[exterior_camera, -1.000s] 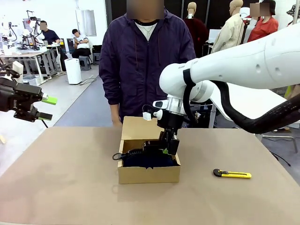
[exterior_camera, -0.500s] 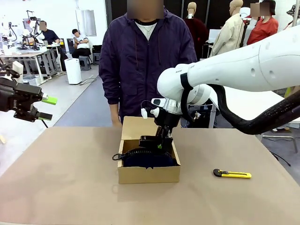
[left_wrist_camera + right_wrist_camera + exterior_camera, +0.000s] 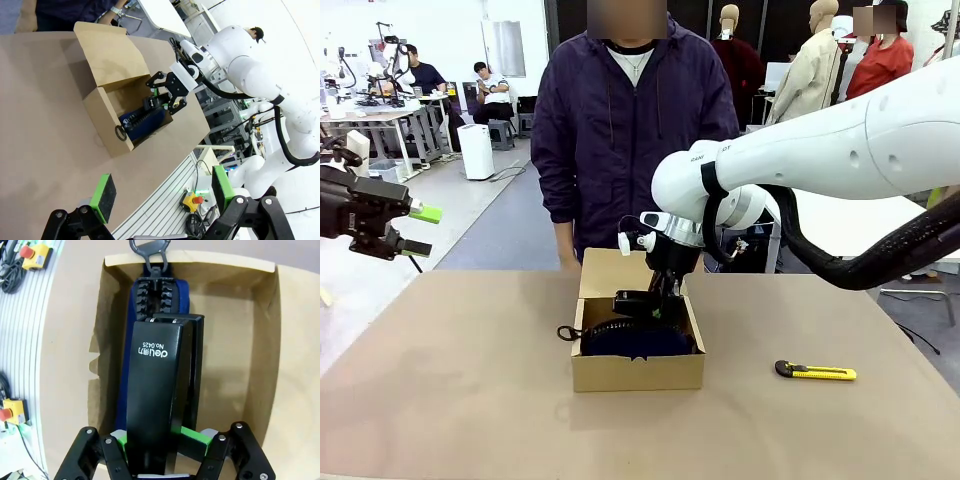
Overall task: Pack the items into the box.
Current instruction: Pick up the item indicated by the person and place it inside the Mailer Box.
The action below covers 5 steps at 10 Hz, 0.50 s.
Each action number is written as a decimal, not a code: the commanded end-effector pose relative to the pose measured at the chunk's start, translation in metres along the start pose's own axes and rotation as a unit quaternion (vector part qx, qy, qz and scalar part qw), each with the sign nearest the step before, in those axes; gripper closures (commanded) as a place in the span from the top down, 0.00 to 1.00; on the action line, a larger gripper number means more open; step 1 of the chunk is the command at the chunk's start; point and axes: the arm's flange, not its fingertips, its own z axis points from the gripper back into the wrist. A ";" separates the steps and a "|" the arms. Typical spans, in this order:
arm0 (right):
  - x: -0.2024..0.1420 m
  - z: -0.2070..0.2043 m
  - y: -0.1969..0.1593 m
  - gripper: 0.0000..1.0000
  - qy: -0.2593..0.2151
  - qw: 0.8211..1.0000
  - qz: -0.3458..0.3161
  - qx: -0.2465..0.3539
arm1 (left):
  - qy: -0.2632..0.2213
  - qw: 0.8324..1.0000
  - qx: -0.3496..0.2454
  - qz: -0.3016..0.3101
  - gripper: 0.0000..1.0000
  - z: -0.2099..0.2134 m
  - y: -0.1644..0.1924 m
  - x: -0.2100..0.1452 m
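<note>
The right claw (image 3: 165,437) is pressed narrow on the black stapler (image 3: 155,405), its green pads clamping the near end of the stapler's body. The stapler juts straight out ahead of the fingers, with its printed top facing the wrist camera. Directly beneath the claw sits the open cardboard box (image 3: 638,372), and the stapler hangs inside its walls. Under the stapler, on the box floor, lies the navy pouch (image 3: 182,295), its zipper teeth running the same way as the stapler. The pouch's pull loop (image 3: 150,247) pokes over the box wall farthest ahead of the fingertips. The lid flap (image 3: 620,272) stands up behind the claw, on the person's (image 3: 630,140) side. The yellow-and-black utility knife (image 3: 817,372) lies flat on the table (image 3: 450,380), well off to the claw's right, outside the box.

The left claw (image 3: 162,187) stands wide with nothing between its pads, off the table's left edge and well apart from the box.
</note>
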 end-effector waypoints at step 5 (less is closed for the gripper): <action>-0.002 -0.001 0.000 1.00 0.014 1.000 -0.014 -0.008 | 0.003 1.000 -0.003 -0.003 1.00 0.003 0.000 0.000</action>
